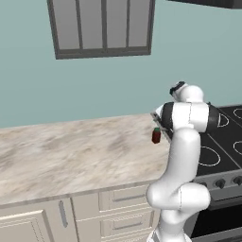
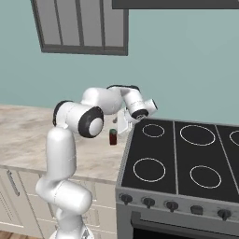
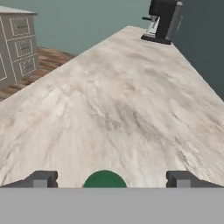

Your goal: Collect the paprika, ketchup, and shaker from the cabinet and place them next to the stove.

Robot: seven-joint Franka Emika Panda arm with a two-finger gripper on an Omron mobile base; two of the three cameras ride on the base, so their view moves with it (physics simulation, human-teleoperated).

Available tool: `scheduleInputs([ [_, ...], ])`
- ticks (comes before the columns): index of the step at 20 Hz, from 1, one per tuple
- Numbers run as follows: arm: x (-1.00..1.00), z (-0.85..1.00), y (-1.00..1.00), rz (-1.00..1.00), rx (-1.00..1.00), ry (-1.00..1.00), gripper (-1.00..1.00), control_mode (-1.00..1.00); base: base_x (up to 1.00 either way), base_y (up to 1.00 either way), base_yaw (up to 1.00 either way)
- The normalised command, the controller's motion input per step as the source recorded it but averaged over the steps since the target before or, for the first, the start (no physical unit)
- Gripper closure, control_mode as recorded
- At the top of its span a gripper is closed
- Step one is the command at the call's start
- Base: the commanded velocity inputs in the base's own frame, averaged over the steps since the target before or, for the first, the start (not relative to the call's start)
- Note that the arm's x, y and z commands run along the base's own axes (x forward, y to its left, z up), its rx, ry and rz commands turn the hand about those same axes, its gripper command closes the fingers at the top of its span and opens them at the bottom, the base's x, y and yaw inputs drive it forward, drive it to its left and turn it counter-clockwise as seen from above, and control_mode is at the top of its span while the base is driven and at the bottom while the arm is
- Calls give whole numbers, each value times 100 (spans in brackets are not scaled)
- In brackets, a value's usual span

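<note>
One paprika (image 1: 156,135) jar stands upright on the marble bench (image 1: 71,151), near the bench's right end and just beside the left edge of the stove (image 1: 222,142). It is small, squat and dark red with a dark cap, and in the right base view it sits on the bench just left of the cooktop's rim. In the hand view a rounded dark green top shows low between the two finger tips; it looks like the jar's cap seen from above, though the colour makes that uncertain.

There is one window (image 1: 101,27), grey-framed, on the teal wall above the left part of the bench. Below the bench front run cream drawers and a door with slim metal handles. One black coffee machine (image 3: 162,19) stands at the far end of the bench in the hand view.

The one white arm bends over the bench's right end, and its end effector (image 3: 109,179) hangs just above the paprika with its fingers (image 3: 41,179) spread wide apart, released, one on each side of the green top and touching nothing.

The stove has four full white burner rings in the right base view, with parts of more at its right edge, and a row of dark knobs along its steel front.
</note>
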Motion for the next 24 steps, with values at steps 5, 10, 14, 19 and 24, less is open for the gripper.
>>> scheduleInputs([
  [5,-64,65,4,0,0,-17,-100,-100,0,0,0],
  [10,-87,61,13,0,-1,-16,-100,-100,0,0,0],
  [14,-87,51,26,-8,-3,-12,-100,-100,0,0,0],
  [19,-82,37,47,-20,-4,-8,-100,-100,0,0,0],
  [24,-70,16,51,-29,-3,-1,-100,-100,0,0,0],
])
